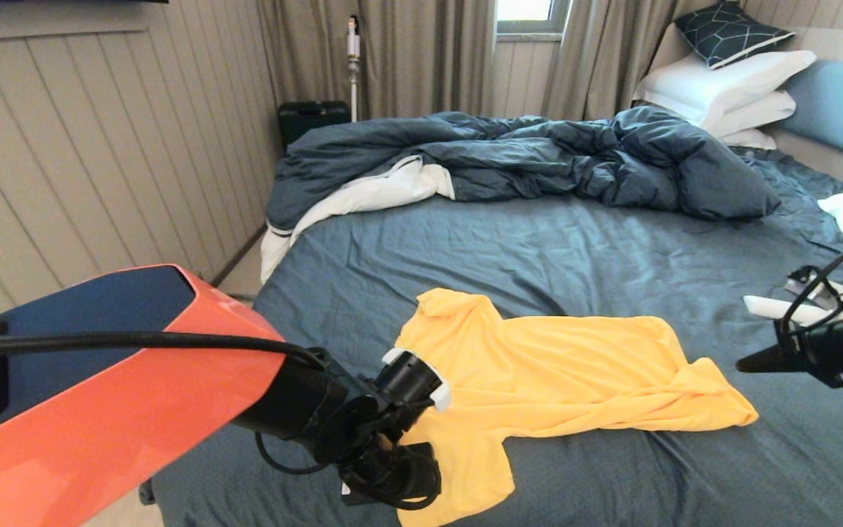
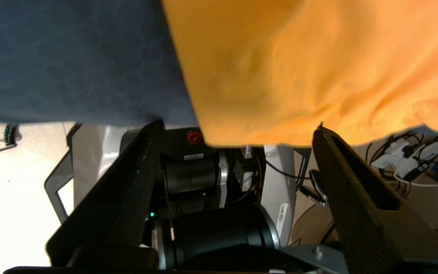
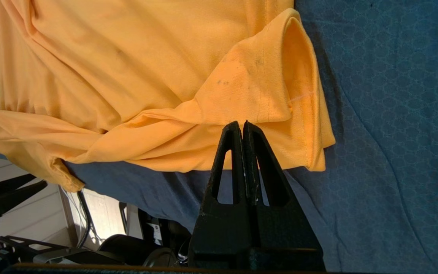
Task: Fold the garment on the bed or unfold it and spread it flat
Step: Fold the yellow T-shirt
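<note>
We see our left claw (image 2: 238, 129) spread open around the yellow garment's (image 1: 568, 373) hem at the bed (image 1: 538, 249) edge, ready to pinch it, while our right claw (image 3: 243, 127), closed and empty, hovers beside its bottom hem.

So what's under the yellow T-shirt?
The T-shirt lies on the bed's blue sheet. Sheet shows all around it; whatever is directly beneath stays covered.

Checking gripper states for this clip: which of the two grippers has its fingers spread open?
The left gripper, at the garment's near hem by the bed edge, is open; the right gripper is shut.
</note>
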